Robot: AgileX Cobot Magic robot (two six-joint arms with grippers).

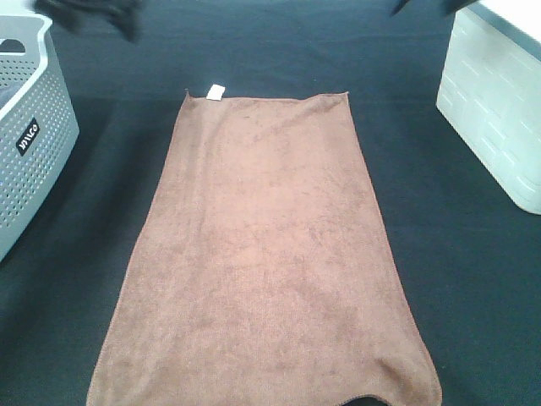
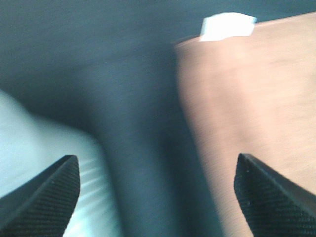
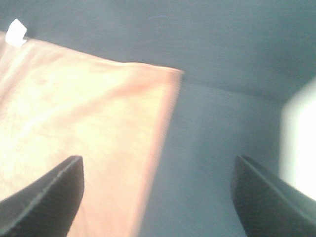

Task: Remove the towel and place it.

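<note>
The brown towel [image 1: 270, 245] lies flat and spread out on the black table cloth [image 1: 456, 271], with its white tag [image 1: 215, 91] at the far left corner. Both arms show only as dark blurs at the far edge, the left arm [image 1: 93, 15] and the right arm [image 1: 423, 5]. My left gripper [image 2: 155, 163] is open and empty above the gap between the basket and the towel, with towel [image 2: 247, 98] under one finger. My right gripper [image 3: 158, 163] is open and empty above the far right corner of the towel [image 3: 84, 113].
A grey perforated basket [image 1: 30, 127] stands at the left edge of the table and shows pale in the left wrist view [image 2: 29, 143]. A white bin [image 1: 499, 101] stands at the right and shows in the right wrist view [image 3: 298, 143].
</note>
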